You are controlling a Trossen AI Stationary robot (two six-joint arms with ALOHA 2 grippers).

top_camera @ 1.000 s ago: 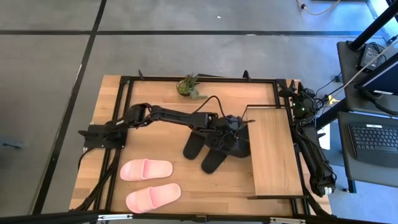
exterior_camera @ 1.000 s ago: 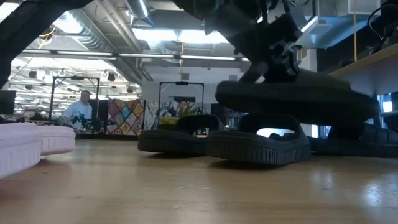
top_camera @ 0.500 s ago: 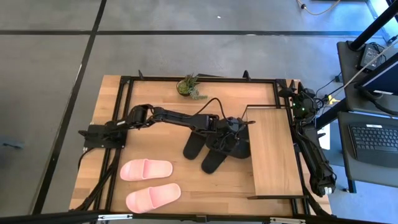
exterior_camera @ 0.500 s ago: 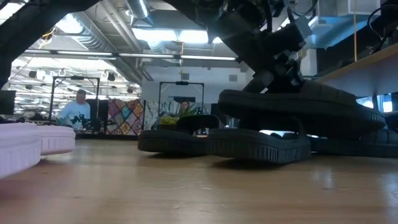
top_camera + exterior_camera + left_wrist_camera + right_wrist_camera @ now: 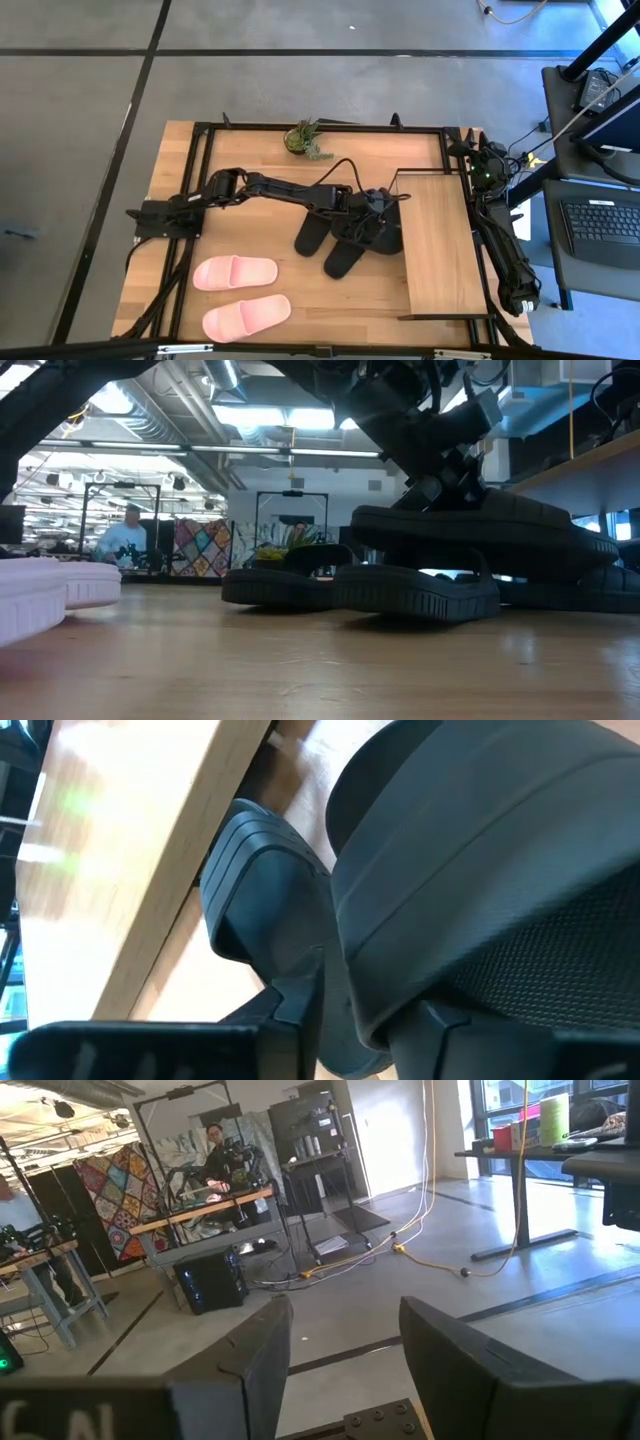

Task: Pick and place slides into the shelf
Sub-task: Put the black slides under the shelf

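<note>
Left gripper (image 5: 377, 212) sits at mid-frame in the high view, just left of the shelf (image 5: 437, 245), over a cluster of black slides. Its arm reaches in from the left edge of the table (image 5: 250, 160). In the low view the gripper (image 5: 440, 465) bears on the strap of a black slide (image 5: 485, 535) that lies across another black slide (image 5: 415, 592) at right of centre. The left wrist view shows a black slide (image 5: 480, 870) filling the right of the frame, with dark fingers (image 5: 290, 1010) against its lower edge. Whether the jaws grip it or stand clear, I cannot tell.

Two black slides (image 5: 345, 252) lie free at centre in the high view, angled toward lower left. A further black slide (image 5: 275, 585) shows left of centre in the low view. Another dark slide (image 5: 262, 895) sits under the shelf's edge (image 5: 150, 890) in the left wrist view.

Two pink slides (image 5: 240, 293) lie side by side at lower left of the table, well apart from the black ones.

Right arm (image 5: 505, 255) rests along the right edge of the table, beside the shelf. Its fingers (image 5: 250, 1360) stand parted with nothing between them.

A small plant (image 5: 304, 138) stands at the table's upper edge. A person (image 5: 125, 538) shows in the room at far left of the low view.
</note>
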